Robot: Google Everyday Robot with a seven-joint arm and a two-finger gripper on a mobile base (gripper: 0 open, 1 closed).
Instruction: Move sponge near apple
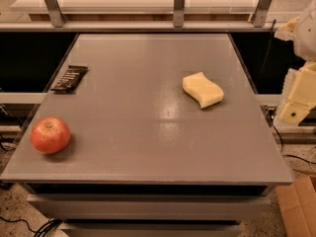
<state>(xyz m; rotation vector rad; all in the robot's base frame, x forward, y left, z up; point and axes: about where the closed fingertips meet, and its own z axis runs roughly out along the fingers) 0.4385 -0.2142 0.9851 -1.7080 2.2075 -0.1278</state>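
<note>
Your sponge lies right of centre on the counter, well apart from the apple. The pincer hangs off the right edge, clear of it; clenched or released, you cannot tell.

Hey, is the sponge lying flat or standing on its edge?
Flat: the sponge shows its broad face up. The gripper hangs right of the table.

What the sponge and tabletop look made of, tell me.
Sponge: likely soft foam, matte pale yellow, thick wavy-cut block. Tabletop: probably painted or laminate board, grey, faint sheen from soft reflections. Gripper hangs off the table's right edge, beyond the sponge.
</note>
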